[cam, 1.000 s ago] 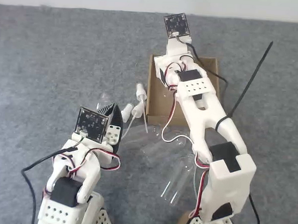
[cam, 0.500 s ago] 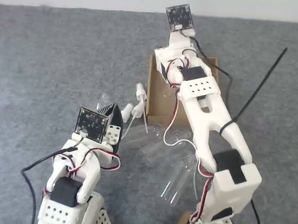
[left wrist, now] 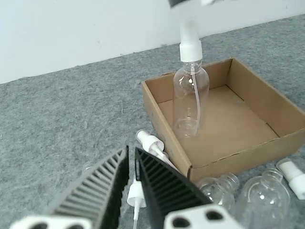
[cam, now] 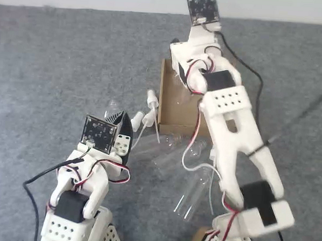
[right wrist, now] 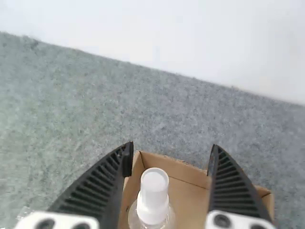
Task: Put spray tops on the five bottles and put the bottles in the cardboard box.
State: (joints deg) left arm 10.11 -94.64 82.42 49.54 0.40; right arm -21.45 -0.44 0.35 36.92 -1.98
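Bottle (left wrist: 190, 102) upright in cardboard box (left wrist: 248, 153); loose bottles and spray tops on floor.

Counted: one cardboard box (left wrist: 238, 155); one capped bottle (left wrist: 190, 100), below my right claw (right wrist: 170, 148); at least three uncapped bottles (left wrist: 262, 191) and three loose spray tops (left wrist: 148, 140), around my left claw (left wrist: 131, 150).

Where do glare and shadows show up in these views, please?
Left wrist view: small highlights on the clear bottle standing in the cardboard box, one inner wall shaded; high view: even light, faint glints on the loose bottles on the carpet.
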